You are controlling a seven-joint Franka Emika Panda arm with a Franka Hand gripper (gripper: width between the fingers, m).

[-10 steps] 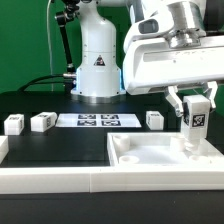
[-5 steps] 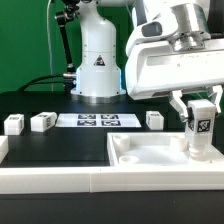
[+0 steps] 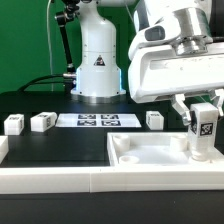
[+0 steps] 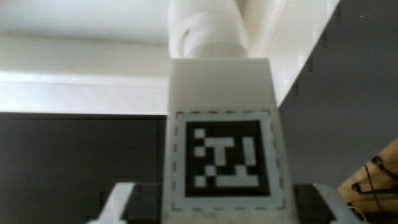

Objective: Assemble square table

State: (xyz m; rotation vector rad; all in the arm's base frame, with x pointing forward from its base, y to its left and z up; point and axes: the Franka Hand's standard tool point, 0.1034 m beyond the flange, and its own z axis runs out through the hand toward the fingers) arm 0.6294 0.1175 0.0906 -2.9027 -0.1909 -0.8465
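The white square tabletop lies at the front, on the exterior view's right, with a raised rim. My gripper is shut on a white tagged leg and holds it upright over the slab's corner on the exterior view's right, its lower end at or just above the slab. In the wrist view the leg fills the middle, tag facing the camera, between my fingers. Three more legs lie on the black table: two on the exterior view's left and one behind the slab.
The marker board lies flat at the back centre, before the robot base. A long white border wall runs along the front edge.
My gripper with the leg has moved slightly to the exterior view's right and a little lower over the slab's corner.
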